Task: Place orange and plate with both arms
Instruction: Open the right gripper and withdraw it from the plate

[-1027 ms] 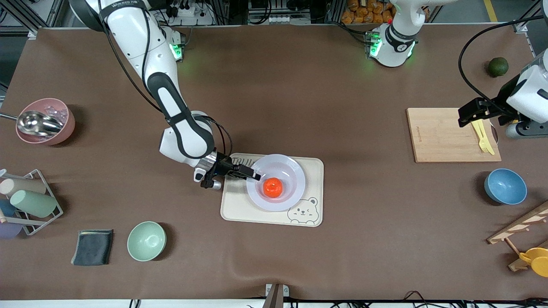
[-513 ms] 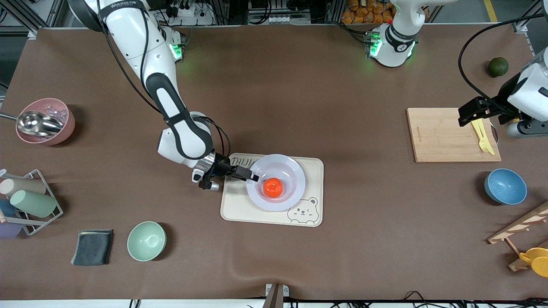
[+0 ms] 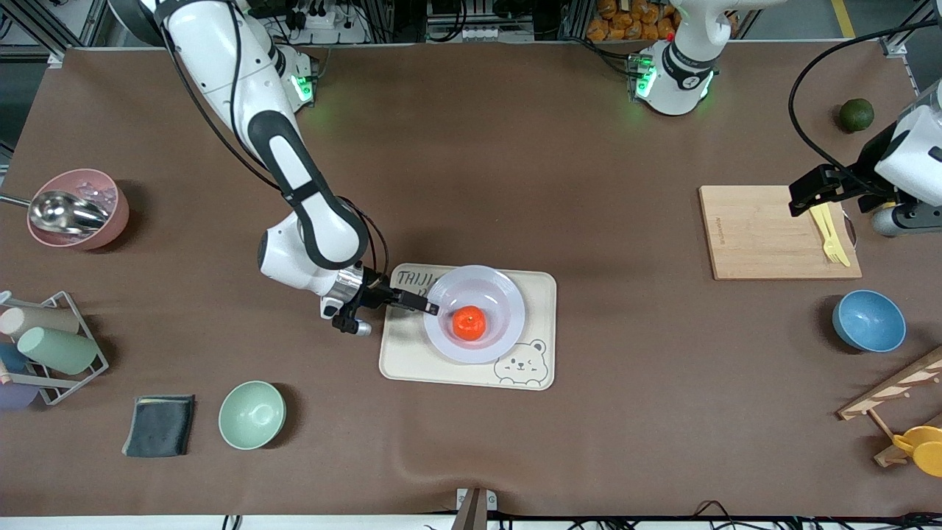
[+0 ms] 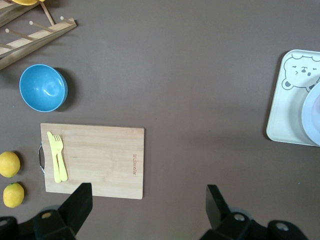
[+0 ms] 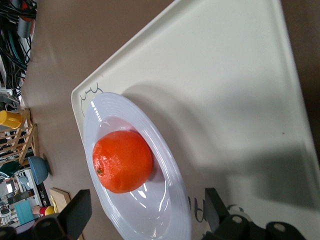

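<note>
The orange (image 3: 468, 322) lies in the sunken centre of the pale plate (image 3: 509, 296), which rests on the cream bear tray (image 3: 412, 355) in the middle of the table. My right gripper (image 3: 425, 306) is open, low at the plate's rim on the side toward the right arm's end, touching nothing. In the right wrist view the orange (image 5: 122, 161) and the plate (image 5: 172, 195) sit just ahead of the open right gripper (image 5: 146, 202). My left gripper (image 3: 806, 196) waits open and empty above the cutting board (image 3: 765, 232); the left wrist view shows that gripper (image 4: 147, 197) holding nothing.
A yellow fork (image 3: 828, 234) lies on the board, with a blue bowl (image 3: 868, 321) nearer the camera and a dark green fruit (image 3: 856, 115) farther. At the right arm's end are a pink bowl with scoop (image 3: 73, 210), a cup rack (image 3: 48, 346), a dark cloth (image 3: 159, 425) and a green bowl (image 3: 252, 414).
My right gripper has risen a little at the plate's rim and opened fully. The orange stays in the plate. The left arm has hardly moved.
</note>
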Robot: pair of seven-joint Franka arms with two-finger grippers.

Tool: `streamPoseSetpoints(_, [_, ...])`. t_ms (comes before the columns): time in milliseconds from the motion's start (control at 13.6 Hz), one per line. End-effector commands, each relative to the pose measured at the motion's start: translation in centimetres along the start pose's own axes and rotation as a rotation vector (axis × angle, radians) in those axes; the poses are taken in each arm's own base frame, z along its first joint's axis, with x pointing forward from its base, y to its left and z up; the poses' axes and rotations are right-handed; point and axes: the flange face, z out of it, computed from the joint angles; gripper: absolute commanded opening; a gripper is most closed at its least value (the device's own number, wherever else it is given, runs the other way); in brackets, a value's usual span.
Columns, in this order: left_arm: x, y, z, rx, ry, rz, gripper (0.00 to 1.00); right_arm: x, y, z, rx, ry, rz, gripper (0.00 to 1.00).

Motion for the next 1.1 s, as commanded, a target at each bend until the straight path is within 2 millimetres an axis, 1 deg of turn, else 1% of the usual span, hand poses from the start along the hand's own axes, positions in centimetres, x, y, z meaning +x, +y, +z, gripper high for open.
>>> streamPoseSetpoints(0, [-0.6,0.1,-0.6,-0.009,0.006,-0.011,1.0,0.5,-0.6,-3.3,-0.009,-0.054,0.002,1.0])
streamPoseSetpoints(73, [-0.6,0.1,-0.5,-0.008,0.002,-0.011,1.0,1.3,-0.2,-4.9,-0.019,-0.073,-0.007,1.0])
streamPoseSetpoints(220, [-0.6,-0.1,-0.5,-0.008,0.002,-0.014,1.0,2.2,-0.2,-8.8,-0.066,-0.136,-0.037,1.0])
streamPoseSetpoints(293, [-0.6,-0.1,-0.5,-0.008,0.002,-0.012,1.0,3.3,0.3,-11.3,-0.123,-0.153,-0.058,1.0])
streamPoseSetpoints(440, [-0.5,-0.1,-0.6,-0.007,0.004,-0.011,1.0,4.7,1.5,-15.1,-0.217,-0.197,-0.09,1.0])
streamPoseSetpoints(660, [-0.6,-0.1,-0.7,-0.007,0.006,-0.008,1.0,6.5,3.7,-19.5,-0.305,-0.219,-0.132,1.0])
streamPoseSetpoints(807, [-0.6,-0.1,-0.7,-0.007,0.006,-0.009,1.0,7.5,4.5,-22.3,-0.36,-0.25,-0.146,1.0])
streamPoseSetpoints(880, [-0.6,-0.1,-0.7,-0.007,0.006,-0.011,1.0,8.6,5.7,-25.3,-0.402,-0.254,-0.15,1.0])
streamPoseSetpoints(1027, [-0.6,0.0,-0.5,-0.007,0.003,-0.011,1.0,9.2,6.5,-29.9,-0.517,-0.267,-0.2,1.0])
